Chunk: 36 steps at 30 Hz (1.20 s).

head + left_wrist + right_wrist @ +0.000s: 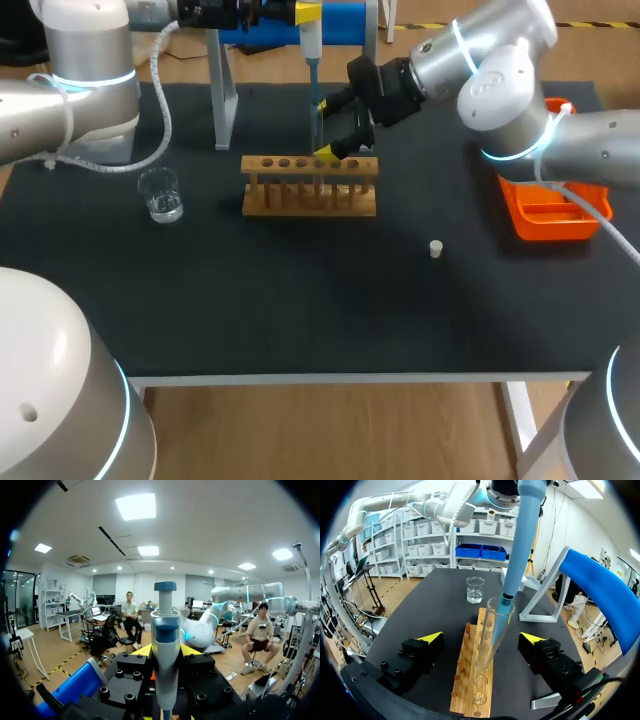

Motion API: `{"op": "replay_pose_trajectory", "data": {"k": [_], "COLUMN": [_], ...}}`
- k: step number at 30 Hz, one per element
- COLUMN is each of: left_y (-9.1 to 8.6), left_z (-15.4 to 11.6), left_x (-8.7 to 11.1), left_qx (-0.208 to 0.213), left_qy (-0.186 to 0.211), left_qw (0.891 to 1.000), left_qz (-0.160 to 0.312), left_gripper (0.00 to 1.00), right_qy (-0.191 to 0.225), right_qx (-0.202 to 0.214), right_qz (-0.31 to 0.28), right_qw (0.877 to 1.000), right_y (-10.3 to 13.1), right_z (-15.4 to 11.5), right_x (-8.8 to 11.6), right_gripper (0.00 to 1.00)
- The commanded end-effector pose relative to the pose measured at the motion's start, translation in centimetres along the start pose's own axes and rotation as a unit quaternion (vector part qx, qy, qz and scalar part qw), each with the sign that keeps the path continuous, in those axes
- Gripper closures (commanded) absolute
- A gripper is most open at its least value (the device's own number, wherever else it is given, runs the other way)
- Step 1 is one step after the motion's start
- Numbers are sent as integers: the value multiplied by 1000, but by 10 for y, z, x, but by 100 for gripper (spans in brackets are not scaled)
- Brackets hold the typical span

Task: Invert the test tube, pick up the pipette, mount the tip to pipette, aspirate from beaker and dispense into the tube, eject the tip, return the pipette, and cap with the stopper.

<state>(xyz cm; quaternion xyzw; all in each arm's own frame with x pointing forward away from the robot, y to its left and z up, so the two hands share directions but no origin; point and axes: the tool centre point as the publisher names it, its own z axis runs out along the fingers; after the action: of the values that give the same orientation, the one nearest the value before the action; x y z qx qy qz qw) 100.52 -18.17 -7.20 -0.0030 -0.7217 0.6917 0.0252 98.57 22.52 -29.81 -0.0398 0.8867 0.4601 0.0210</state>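
My left gripper (pixel 166 652) was clamped on the pipette (pixel 165 630), its yellow-tipped fingers (pixel 141 651) pressed against the white and blue body from both sides, with the plunger end standing up above them. From overhead, that arm came in along the far edge of the table (pixel 300 310) and held the pipette upright over the wooden rack (pixel 310 187). The pipette's blue tip (pixel 506 597) ran down through the mouth of the test tube (pixel 495 625), and its thin end was inside the glass. The test tube stood upright in one of the rack's holes, mouth upward. My right gripper (pixel 482 639) was spread wide and low at the rack, one finger (pixel 431 639) on each side. The tube and rack lay between the fingers, and neither finger touched the glass. The beaker (pixel 160 194) sat on the black table beyond the rack's left end, apart from it, with clear liquid in the bottom. The small white stopper (pixel 436 249) lay by itself on the table, nearer the front edge than the rack and off to its right. An orange tray (pixel 548 216) rested near the right edge under my right arm. A pale stand (pixel 225 95) with a blue top stood behind the rack.
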Motion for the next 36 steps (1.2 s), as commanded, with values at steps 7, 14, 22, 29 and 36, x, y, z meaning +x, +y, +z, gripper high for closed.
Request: {"op": "replay_pose_trajectory", "data": {"k": [7, 14, 22, 29, 36], "left_y": [-4, -6, -7, -9, -16], "left_z": [1, 1, 0, -1, -1], "left_x": [3, 3, 4, 5, 6], "left_qx": [-5, -7, -7, -8, -11], "left_qy": [-2, -3, -2, -5, -5], "left_qw": [1000, 1000, 1000, 1000, 1000], "left_qz": [4, 7, 6, 8, 14], "left_gripper": [100, 100, 100, 100, 100], "right_qy": [1, 1, 1, 1, 1], "right_qx": [0, 0, 0, 0, 0], "right_qz": [0, 0, 0, 0, 0], "right_qw": [1000, 1000, 1000, 1000, 1000], "right_y": [0, 0, 0, 0, 0], "right_z": [0, 0, 0, 0, 0], "right_x": [-1, -1, -1, -1, -1], "right_gripper": [0, 0, 0, 0, 0]}}
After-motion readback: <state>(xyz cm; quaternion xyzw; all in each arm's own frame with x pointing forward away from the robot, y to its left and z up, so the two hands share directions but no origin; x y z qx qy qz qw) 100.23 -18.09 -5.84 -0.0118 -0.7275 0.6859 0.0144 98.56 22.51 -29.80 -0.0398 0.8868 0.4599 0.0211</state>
